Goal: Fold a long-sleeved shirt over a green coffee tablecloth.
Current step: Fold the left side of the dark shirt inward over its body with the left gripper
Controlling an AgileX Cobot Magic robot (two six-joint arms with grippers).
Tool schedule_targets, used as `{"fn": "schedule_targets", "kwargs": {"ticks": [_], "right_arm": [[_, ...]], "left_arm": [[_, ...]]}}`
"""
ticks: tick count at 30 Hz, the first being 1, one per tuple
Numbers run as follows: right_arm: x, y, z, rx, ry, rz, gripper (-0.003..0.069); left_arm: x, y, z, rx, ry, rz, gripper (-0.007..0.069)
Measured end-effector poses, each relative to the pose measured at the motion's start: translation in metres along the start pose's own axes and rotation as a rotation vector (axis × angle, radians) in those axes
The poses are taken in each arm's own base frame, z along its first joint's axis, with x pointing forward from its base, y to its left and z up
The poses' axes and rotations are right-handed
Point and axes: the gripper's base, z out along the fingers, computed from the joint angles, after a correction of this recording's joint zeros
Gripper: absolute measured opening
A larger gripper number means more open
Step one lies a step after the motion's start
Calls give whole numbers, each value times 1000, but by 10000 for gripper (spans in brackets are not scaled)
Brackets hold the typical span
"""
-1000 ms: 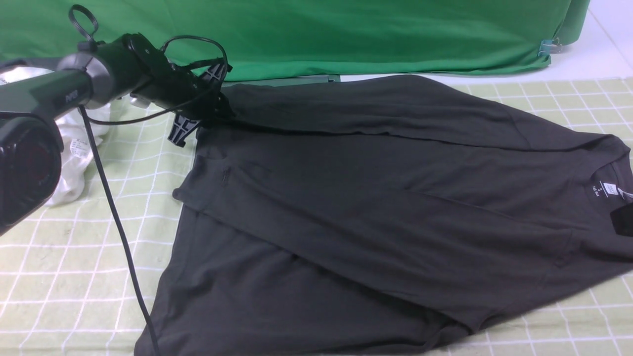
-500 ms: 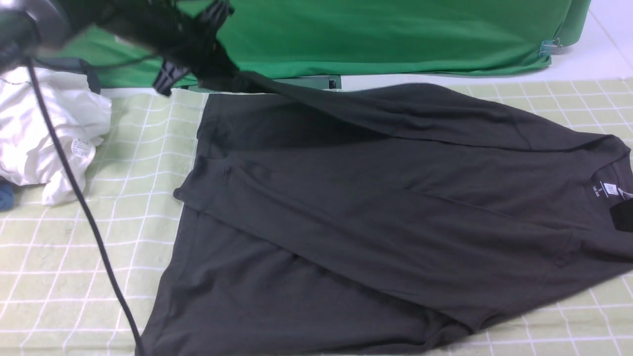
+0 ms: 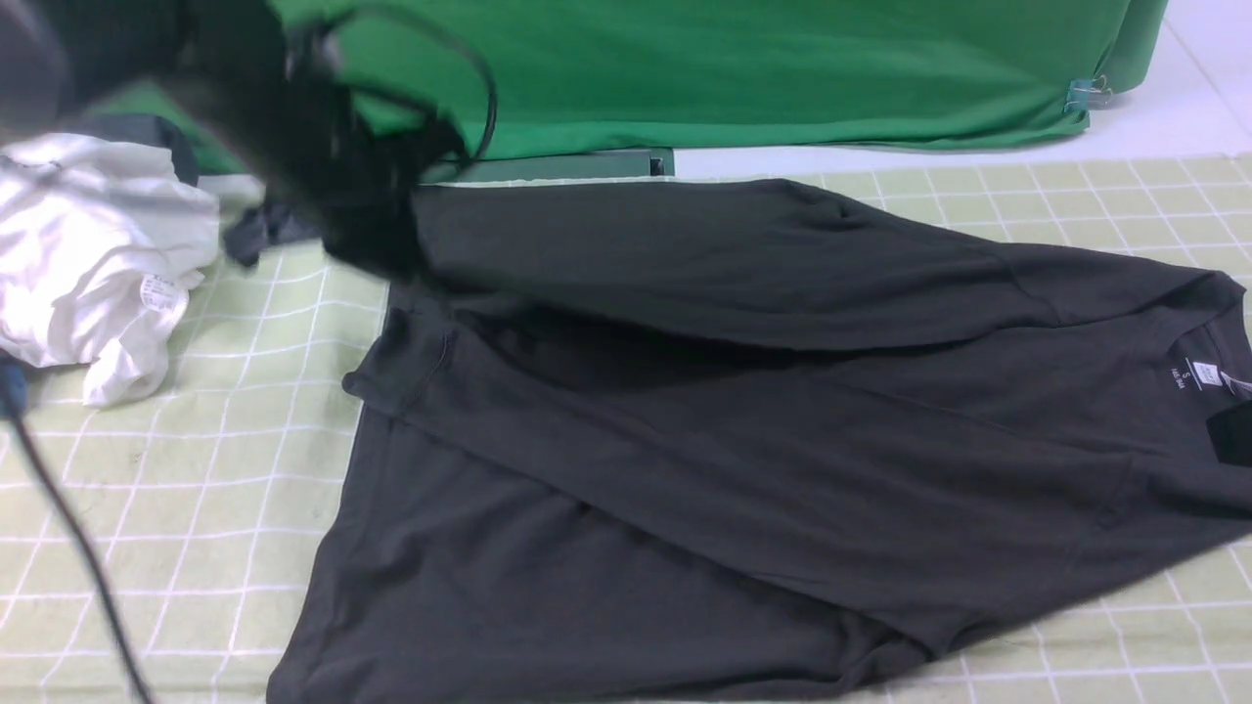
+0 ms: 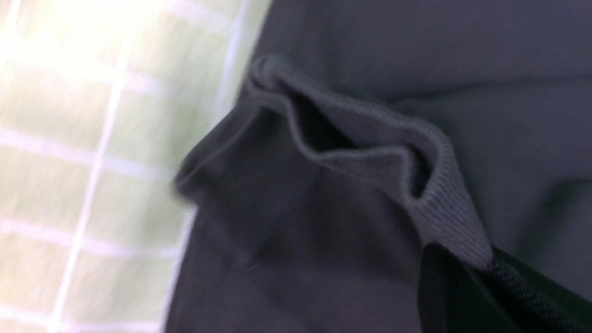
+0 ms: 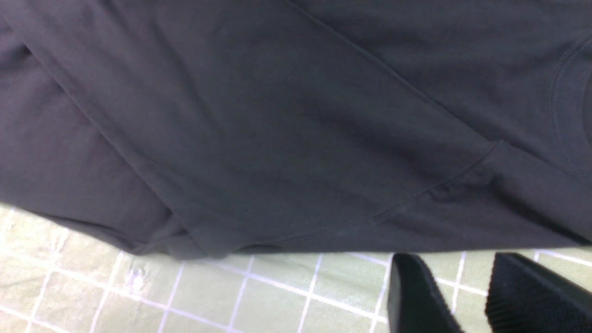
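The black long-sleeved shirt point(image 3: 743, 460) lies spread on the green coffee tablecloth point(image 3: 176, 469), its white neck label point(image 3: 1205, 374) at the right. My left gripper point(image 3: 381, 230), motion-blurred at the shirt's far left corner, is shut on the ribbed cuff point(image 4: 444, 203) of the far sleeve point(image 3: 743, 259). That sleeve is drawn across the upper body. In the left wrist view the left gripper point(image 4: 467, 266) pinches the cuff's end. My right gripper point(image 5: 451, 266) stands open over bare tablecloth point(image 5: 277, 296), just off the shirt's edge point(image 5: 323, 245), with nothing between its fingers.
A crumpled white garment point(image 3: 98, 264) lies at the far left, with a small dark cloth piece point(image 3: 259, 230) beside it. A plain bright green sheet point(image 3: 734, 68) hangs along the back, clipped point(image 3: 1086, 93) at the right. The left arm's black cable point(image 3: 68, 548) trails over the cloth's left side.
The left gripper rose with the cuff and is still raised. The far sleeve has swung nearer and now covers more of the shirt's upper body. The right gripper has not moved.
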Motion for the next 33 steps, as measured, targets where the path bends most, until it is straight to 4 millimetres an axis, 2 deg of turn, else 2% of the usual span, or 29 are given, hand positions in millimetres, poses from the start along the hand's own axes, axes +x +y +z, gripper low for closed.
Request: {"fn": "schedule_targets", "kwargs": {"ticks": [3,6,12,17,19,20,23,26,30,33], "right_arm": [[0,0,0,0,1,0,237],[0,0,0,0,0,0,237],[-1,-1,0,6,-16,0,237],[-1,-1,0,6,-16,0,237],[-1,-1,0,6,-16,0,237],[-1,-1,0,6,-16,0,237],[-2,-1,0,6,-17,0,237],[-2,-1,0,6,-17,0,237],[-2,-1,0,6,-17,0,237],[-2,-1,0,6,-17,0,237]], "left_arm": [[21,19,27,-27,30,-25,22],[31,30,43,-29,2,-43,22],[32,34,48,-17,-42,-48,28],[33,34,47,-29,-11,-8,84],[23,36,36,-38,29,35,155],[22,36,34,-38,31,36,162],[-3,44,7,-46,64,15,280],[-14,52,-13,-70,106,15,360],[-11,59,-25,-118,198,77,426],[-8,59,-26,-121,239,93,441]]}}
